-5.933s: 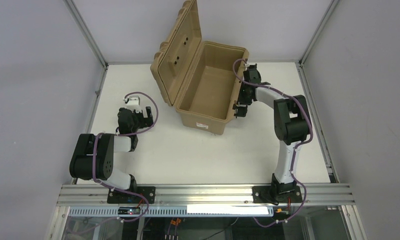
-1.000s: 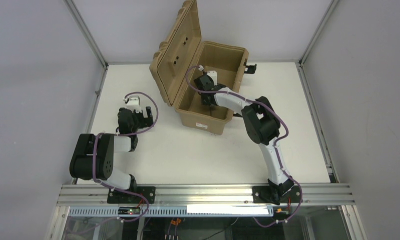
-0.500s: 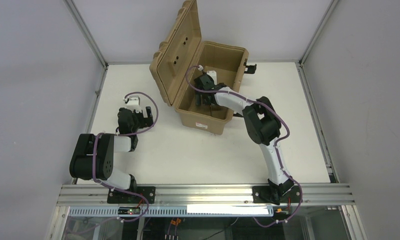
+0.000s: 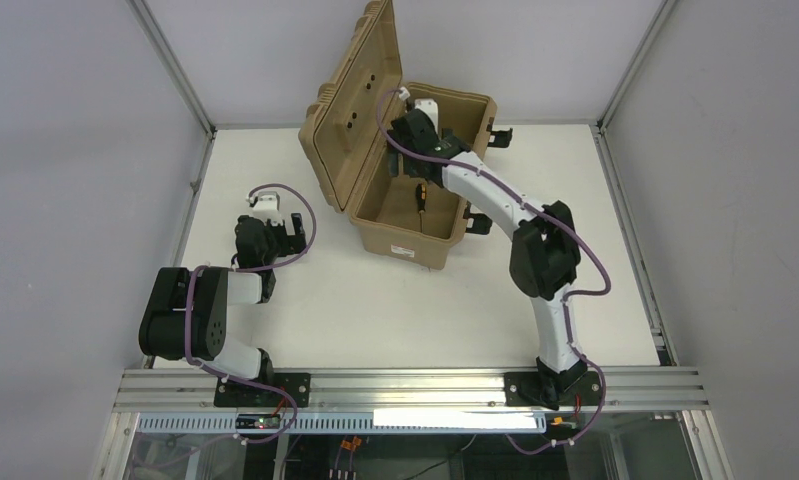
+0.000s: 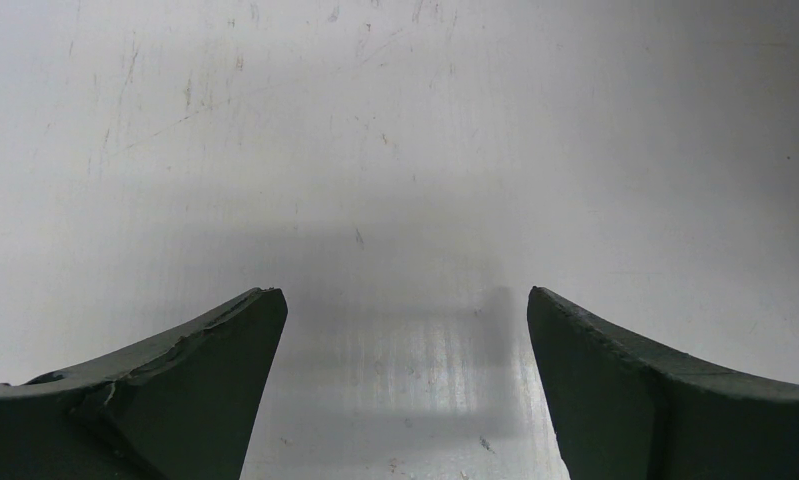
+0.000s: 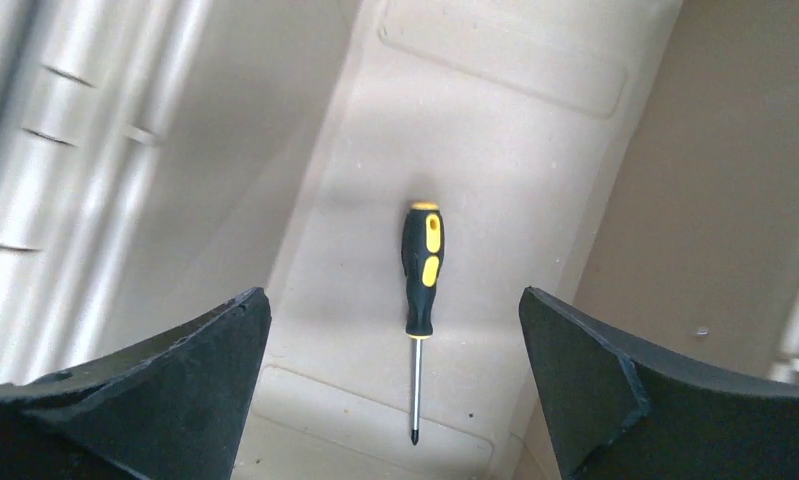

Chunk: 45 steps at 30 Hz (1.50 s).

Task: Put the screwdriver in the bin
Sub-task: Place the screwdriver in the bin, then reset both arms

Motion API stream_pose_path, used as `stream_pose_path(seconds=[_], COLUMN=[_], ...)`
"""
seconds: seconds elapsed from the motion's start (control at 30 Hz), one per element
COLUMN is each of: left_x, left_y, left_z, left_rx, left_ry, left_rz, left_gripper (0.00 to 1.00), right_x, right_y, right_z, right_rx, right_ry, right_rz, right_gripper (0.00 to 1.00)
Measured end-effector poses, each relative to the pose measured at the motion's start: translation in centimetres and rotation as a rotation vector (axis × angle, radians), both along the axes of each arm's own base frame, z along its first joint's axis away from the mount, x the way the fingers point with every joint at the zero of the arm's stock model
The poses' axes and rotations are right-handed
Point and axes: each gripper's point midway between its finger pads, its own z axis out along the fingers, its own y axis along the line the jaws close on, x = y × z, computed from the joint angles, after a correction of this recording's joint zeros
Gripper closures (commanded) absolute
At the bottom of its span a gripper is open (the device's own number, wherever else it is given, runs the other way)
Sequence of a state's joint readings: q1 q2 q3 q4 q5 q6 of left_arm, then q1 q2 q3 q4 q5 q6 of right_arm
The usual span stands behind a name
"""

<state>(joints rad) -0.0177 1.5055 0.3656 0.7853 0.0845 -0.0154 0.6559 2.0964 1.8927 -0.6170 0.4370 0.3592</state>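
The screwdriver (image 6: 421, 272), black and yellow handle with a thin shaft, lies flat on the floor of the tan bin (image 4: 380, 232); from above the screwdriver (image 4: 421, 197) shows inside the open case. My right gripper (image 6: 395, 310) hangs open high over it, nothing between its fingers (image 6: 205, 340). In the top view the right gripper (image 4: 415, 135) is above the bin's far part, beside the raised lid. My left gripper (image 5: 405, 300) stands open over bare table; in the top view the left gripper (image 4: 275, 232) rests left of the bin.
The ribbed lid (image 4: 353, 95) stands upright on the bin's left side. A black latch (image 4: 497, 134) sticks out at the bin's far right corner. Metal frame posts (image 4: 175, 70) edge the white table (image 4: 395, 310).
The right gripper opened and let go of the screwdriver, which now lies on the bin floor. The right arm then rose up and back out of the bin. The left arm stayed still.
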Motion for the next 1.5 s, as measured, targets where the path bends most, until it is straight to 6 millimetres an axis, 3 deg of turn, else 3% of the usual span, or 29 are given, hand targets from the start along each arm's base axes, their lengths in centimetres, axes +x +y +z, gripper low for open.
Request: stream_pose_path(seconds=[0.23, 0.4, 0.53, 0.87, 1.03, 1.3, 1.5], left_x=[0.0, 0.0, 0.0, 0.0, 0.0, 0.0, 0.0], left_y=[0.0, 0.0, 0.0, 0.0, 0.0, 0.0, 0.0], left_z=[0.0, 0.0, 0.0, 0.0, 0.0, 0.0, 0.0], left_rx=[0.0, 0.0, 0.0, 0.0, 0.0, 0.0, 0.0], left_ry=[0.0, 0.0, 0.0, 0.0, 0.0, 0.0, 0.0], left_rz=[0.0, 0.0, 0.0, 0.0, 0.0, 0.0, 0.0], left_gripper=[0.01, 0.01, 0.01, 0.01, 0.01, 0.01, 0.01], right_x=[0.8, 0.5, 0.0, -1.7, -1.7, -2.4, -2.9], right_y=[0.2, -0.3, -0.7, -3.1, -6.3, -15.2, -20.4], right_z=[9.3, 13.9, 16.1, 18.5, 19.2, 19.7, 20.8], right_rx=[0.041, 0.049, 0.038, -0.033, -0.027, 0.005, 0.042], right_ry=[-0.128, -0.186, -0.212, -0.216, -0.2, -0.171, -0.182], right_rz=[0.033, 0.053, 0.076, 0.141, 0.129, 0.049, 0.002], right_gripper=[0.01, 0.01, 0.01, 0.01, 0.01, 0.01, 0.01])
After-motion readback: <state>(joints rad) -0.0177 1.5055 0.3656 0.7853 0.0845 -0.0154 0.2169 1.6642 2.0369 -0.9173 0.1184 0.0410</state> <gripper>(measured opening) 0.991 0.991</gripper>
